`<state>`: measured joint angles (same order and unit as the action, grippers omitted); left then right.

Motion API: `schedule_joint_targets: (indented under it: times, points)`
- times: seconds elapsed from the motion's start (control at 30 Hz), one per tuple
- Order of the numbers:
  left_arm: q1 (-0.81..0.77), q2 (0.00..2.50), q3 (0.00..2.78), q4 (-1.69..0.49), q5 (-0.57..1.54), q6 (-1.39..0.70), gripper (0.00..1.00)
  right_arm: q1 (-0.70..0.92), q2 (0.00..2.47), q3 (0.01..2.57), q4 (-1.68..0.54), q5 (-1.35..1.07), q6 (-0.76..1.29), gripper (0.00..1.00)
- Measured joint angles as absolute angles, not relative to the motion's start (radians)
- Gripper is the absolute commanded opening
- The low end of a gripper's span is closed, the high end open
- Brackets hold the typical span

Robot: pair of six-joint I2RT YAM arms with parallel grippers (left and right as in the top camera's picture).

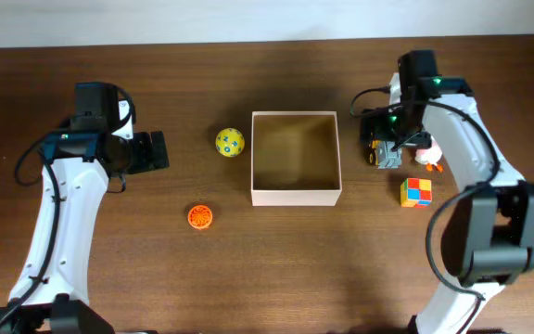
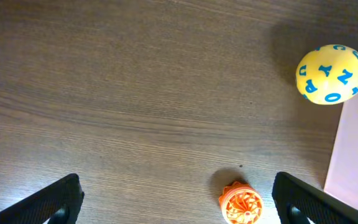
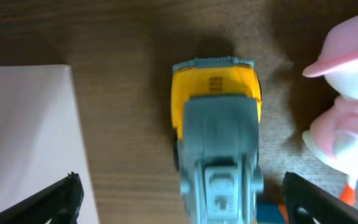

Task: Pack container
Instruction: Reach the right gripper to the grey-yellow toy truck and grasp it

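Hovering wide open and empty astride the toy truck (image 3: 216, 124), the right gripper (image 3: 182, 202) seemed to need a straight, centred descent clear of the pink figure (image 3: 347, 112) — the container (image 1: 296, 197) sat empty mid-table, just beside the truck; the left gripper (image 2: 179, 202) was likewise open, holding nothing.

We find the container (image 1: 296, 197) at the middle of the worktop (image 1: 248, 278). Just beside its left wall, towards the far corner, lies the lettered ball (image 1: 230, 143). The ridged round toy (image 1: 200, 216) sits nearer to us and further left, apart from both. Right of the container stands the toy truck (image 1: 385, 153), with the toy figure (image 1: 426, 148) just beside it on its right. The puzzle cube (image 1: 416, 192) lies in front of those two. The right end effector (image 1: 387, 130) hangs over the truck; the left end effector (image 1: 160, 150) is left of the ball.
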<state>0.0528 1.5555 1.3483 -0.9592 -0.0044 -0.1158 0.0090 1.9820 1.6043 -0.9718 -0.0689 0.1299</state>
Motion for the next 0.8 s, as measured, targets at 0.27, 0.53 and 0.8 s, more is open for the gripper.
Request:
schedule_joint_targets:
  times: [0.27,0.53,0.8]
  points:
    - [0.053,1.555,1.348,-0.960,-0.008,-0.113,0.99,0.009,2.044,1.604,-0.973,-0.017,0.129,0.77]
    - [0.053,1.556,1.348,-0.960,-0.008,-0.113,0.99,0.009,2.077,1.604,-0.976,-0.004,0.133,0.64]
    - [0.053,1.556,1.348,-0.961,-0.008,-0.113,0.99,0.002,2.080,1.605,-0.995,-0.001,0.135,0.42]
